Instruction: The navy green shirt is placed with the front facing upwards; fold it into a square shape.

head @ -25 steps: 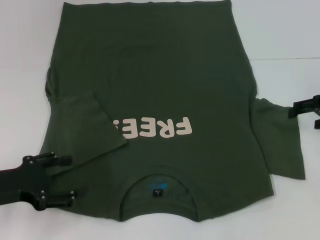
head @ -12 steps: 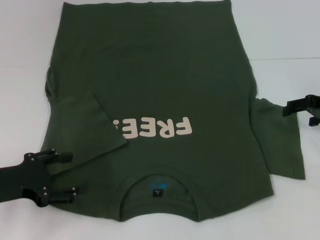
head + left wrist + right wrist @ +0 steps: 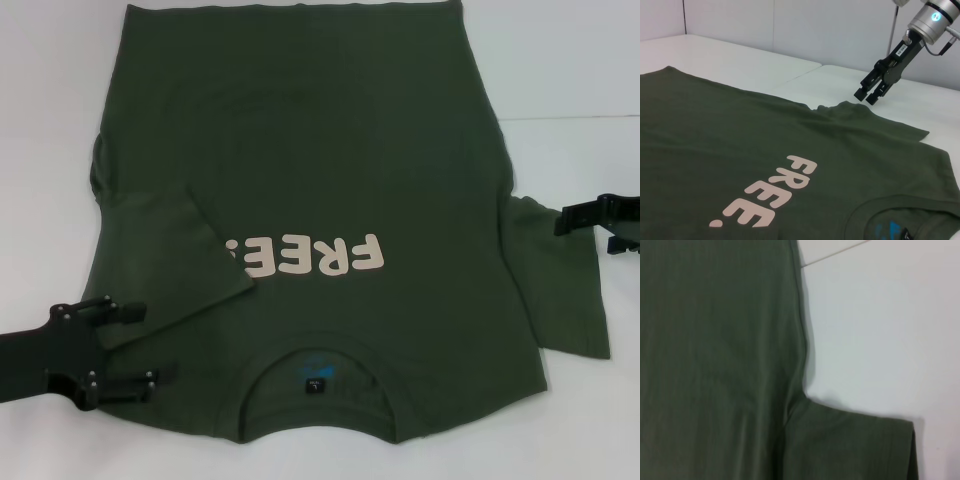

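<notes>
While flat, cotton shirt [image 3: 330, 170] lies smooth.

Bright, even overhead light; white surface [image 3: 570, 60] slightly washed out, soft faint shadows at the shirt [image 3: 320, 150] edges, right wrist view blurred.

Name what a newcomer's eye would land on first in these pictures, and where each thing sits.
The navy green shirt fills the white table, lying front up with its cream "FREE!" lettering across the chest and the collar nearest the robot. Its left sleeve is folded in over the body, hiding part of the lettering, while the right sleeve lies spread out. The left tool sits open by the left shoulder; the right tool hovers over the right sleeve's edge.
</notes>
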